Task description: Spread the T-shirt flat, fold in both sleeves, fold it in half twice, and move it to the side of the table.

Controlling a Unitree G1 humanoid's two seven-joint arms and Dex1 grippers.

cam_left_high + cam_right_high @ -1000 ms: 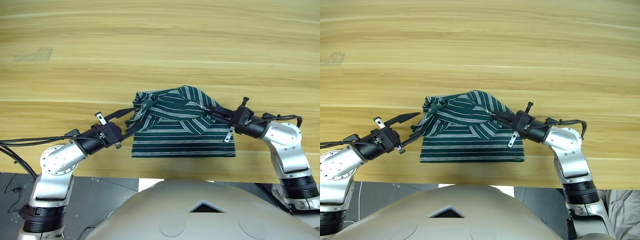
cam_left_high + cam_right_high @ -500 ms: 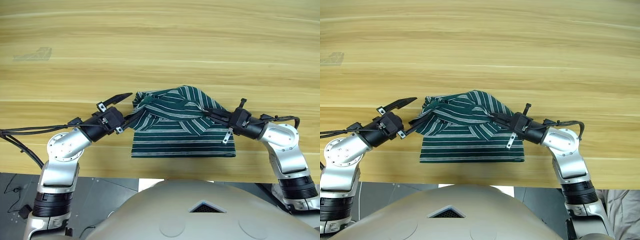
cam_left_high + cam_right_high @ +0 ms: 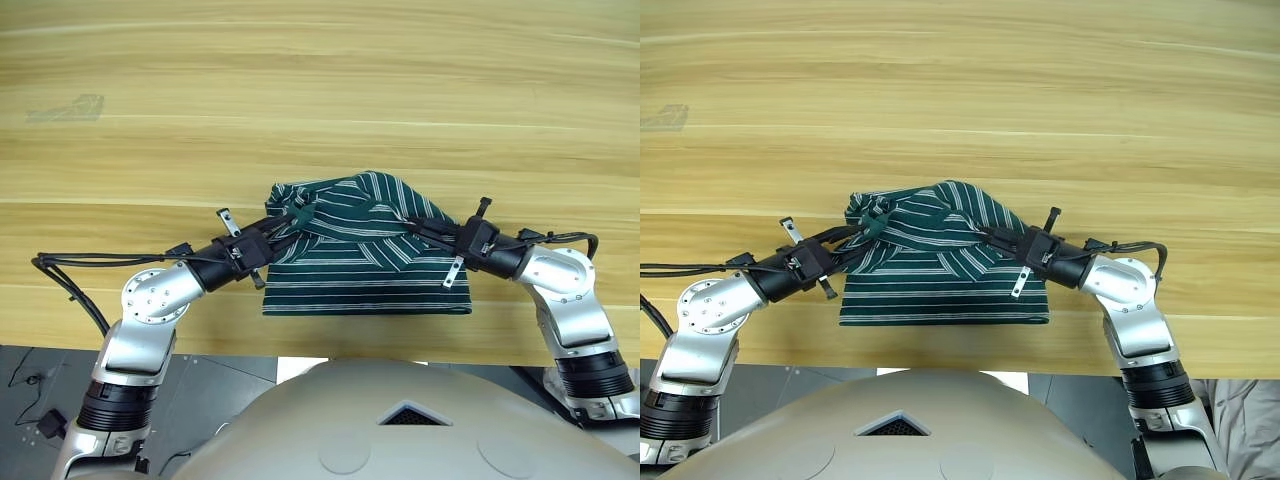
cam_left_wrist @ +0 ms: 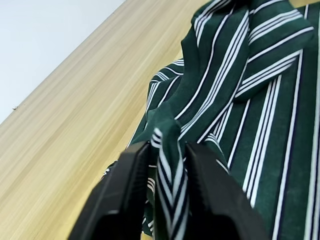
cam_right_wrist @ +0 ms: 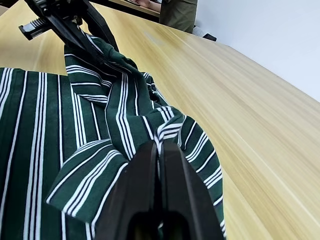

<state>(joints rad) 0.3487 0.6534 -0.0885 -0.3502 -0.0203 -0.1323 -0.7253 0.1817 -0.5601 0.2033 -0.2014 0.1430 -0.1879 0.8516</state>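
A dark green T-shirt (image 3: 365, 272) with white stripes lies bunched near the table's front edge; its lower part is flat and its upper part is gathered into folds. My left gripper (image 3: 290, 218) is at the shirt's upper left corner, shut on a ridge of fabric (image 4: 167, 160). My right gripper (image 3: 410, 222) is at the upper right, shut on a pinched fold (image 5: 167, 131) of the shirt. Both arms come in low from the sides, and the cloth between the grippers humps up in loose folds.
The wooden table (image 3: 320, 90) stretches wide and bare beyond the shirt and to both sides. Its front edge (image 3: 200, 350) runs just below the shirt's hem. A faint grey mark (image 3: 65, 108) sits at the far left.
My left gripper was open beside the shirt's left edge; it has moved in to the right and shut on the upper left fabric. The right gripper kept its hold and hardly moved.
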